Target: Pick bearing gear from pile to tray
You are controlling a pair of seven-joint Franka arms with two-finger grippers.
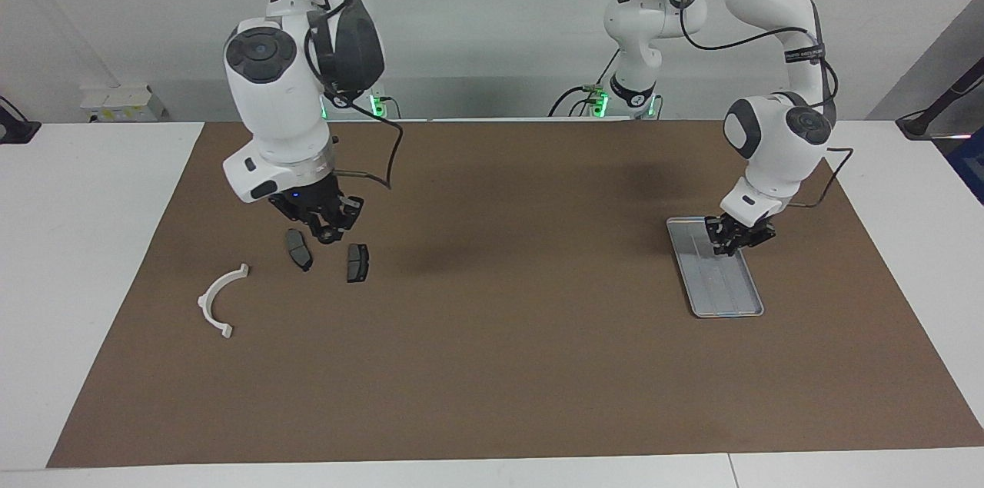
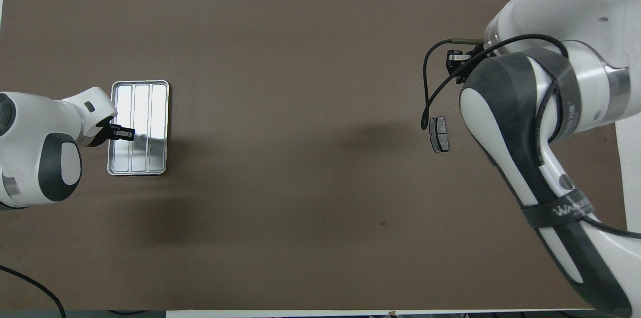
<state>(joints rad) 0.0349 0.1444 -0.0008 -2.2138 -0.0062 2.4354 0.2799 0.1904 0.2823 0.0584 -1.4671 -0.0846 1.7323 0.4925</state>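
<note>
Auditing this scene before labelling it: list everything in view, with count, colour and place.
tray: one, silver-grey, toward the left arm's end of the mat
brake pads: two, dark grey, side by side toward the right arm's end
plastic arc: one, white, farther from the robots than the pads
mat: one, brown, covering the table
table: one, white
left claw: shut, over the tray
right claw: in the air by the brake pads

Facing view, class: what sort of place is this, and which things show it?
Probably a robotics lab test bench: two white robot arms mounted at a table, a brown mat laid as work surface, and loose parts, dark grey brake pads and a ridged silver metal tray, for sorting.
</note>
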